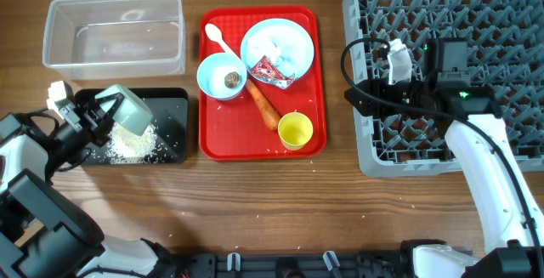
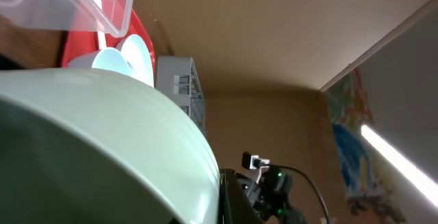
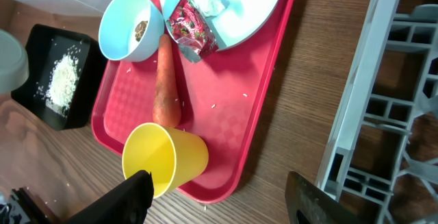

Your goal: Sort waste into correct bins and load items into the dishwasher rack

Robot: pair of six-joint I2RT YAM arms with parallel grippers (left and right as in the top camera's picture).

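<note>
My left gripper (image 1: 104,112) is shut on a pale blue bowl (image 1: 129,110), tipped on its side over the black tray (image 1: 174,108). White rice (image 1: 132,144) lies piled in that tray. The bowl covers the lower left of the left wrist view (image 2: 89,148). On the red tray (image 1: 306,91) are a pale blue plate (image 1: 293,36) with a red wrapper (image 1: 272,71) and a tissue (image 1: 285,54), a second bowl (image 1: 212,74) holding a brown lump (image 1: 230,79), a white spoon (image 1: 219,38), a carrot (image 1: 263,105) and a yellow cup (image 1: 295,130). My right gripper (image 3: 222,200) is open and empty, above the grey rack.
The clear tub (image 1: 115,27) stands behind the black tray and looks empty. The grey rack (image 1: 476,23) fills the right side, with my right arm lying over it. A few rice grains are scattered on the red tray and the table.
</note>
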